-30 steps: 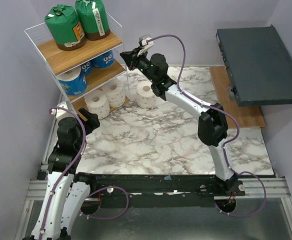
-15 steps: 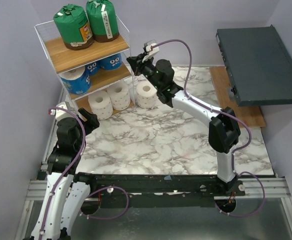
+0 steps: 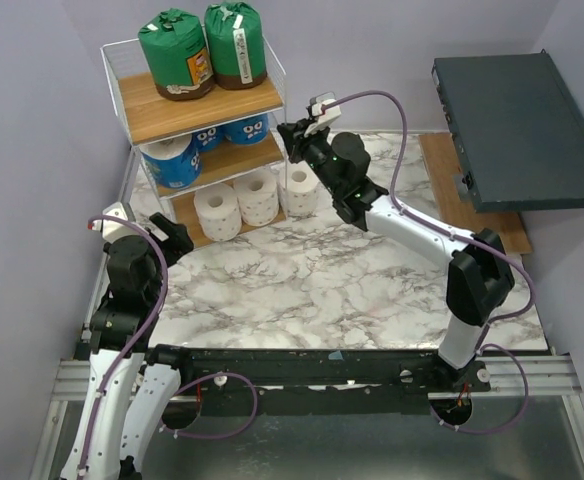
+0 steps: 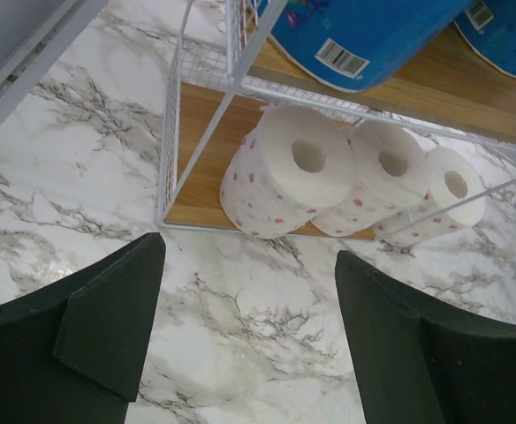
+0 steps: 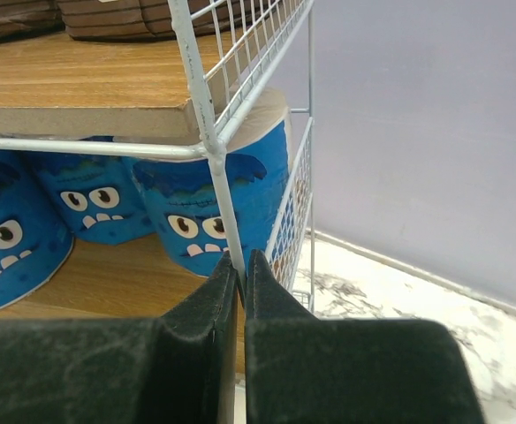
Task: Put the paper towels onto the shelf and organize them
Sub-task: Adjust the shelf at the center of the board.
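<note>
On the marble table (image 3: 372, 290), my right gripper (image 5: 242, 265), clamped on the shelf (image 3: 187, 112), has dragged it right, beside the loose roll (image 3: 299, 190); my left gripper (image 4: 245, 265) stands apart.

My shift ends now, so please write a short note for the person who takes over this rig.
Left gripper: open, empty, over the table before the shelf.
Right gripper: shut on the shelf's corner wire.
Done: two green rolls on top, blue rolls in the middle, two white rolls at the bottom.
To do: one white roll stands by the shelf's right side, seemingly outside; put it in.
</note>
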`<move>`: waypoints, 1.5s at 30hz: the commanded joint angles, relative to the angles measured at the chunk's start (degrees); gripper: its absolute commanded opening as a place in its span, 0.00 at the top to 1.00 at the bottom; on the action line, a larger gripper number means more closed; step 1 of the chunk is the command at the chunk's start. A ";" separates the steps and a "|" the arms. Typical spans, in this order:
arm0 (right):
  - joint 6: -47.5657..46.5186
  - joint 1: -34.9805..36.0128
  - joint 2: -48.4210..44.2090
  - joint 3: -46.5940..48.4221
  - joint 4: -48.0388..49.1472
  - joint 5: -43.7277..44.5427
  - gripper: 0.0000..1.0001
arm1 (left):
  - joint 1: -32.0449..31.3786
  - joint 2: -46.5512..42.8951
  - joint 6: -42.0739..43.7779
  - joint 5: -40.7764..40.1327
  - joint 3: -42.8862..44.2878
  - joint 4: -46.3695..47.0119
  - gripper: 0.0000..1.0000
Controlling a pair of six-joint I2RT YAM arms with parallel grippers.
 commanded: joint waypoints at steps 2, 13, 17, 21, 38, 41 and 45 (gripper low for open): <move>-0.89 -1.24 -7.99 -3.98 3.25 10.01 0.99 | -0.25 -0.61 1.84 -2.83 -1.29 3.58 0.18; -0.35 -1.24 -16.84 -12.25 1.70 14.97 0.99 | -0.30 -0.93 4.44 2.03 -4.86 13.13 0.17; 0.39 -1.29 -19.84 -14.80 0.92 16.42 0.99 | -0.25 -0.12 6.94 6.18 -6.57 16.77 0.19; 0.58 -1.22 -22.93 -17.57 0.63 17.83 0.99 | -0.26 0.86 8.46 6.62 -7.54 18.16 0.23; 1.91 -1.23 -28.57 -22.69 -2.35 19.68 0.99 | -2.15 11.69 9.95 13.09 -7.24 22.20 0.41; 2.79 -1.22 -28.62 -23.04 -2.69 19.23 0.99 | -2.52 13.02 10.18 11.96 -7.38 23.41 0.41; 3.62 -1.24 -28.58 -23.67 -2.89 18.73 0.99 | -2.62 15.27 8.95 9.06 -6.88 24.27 0.43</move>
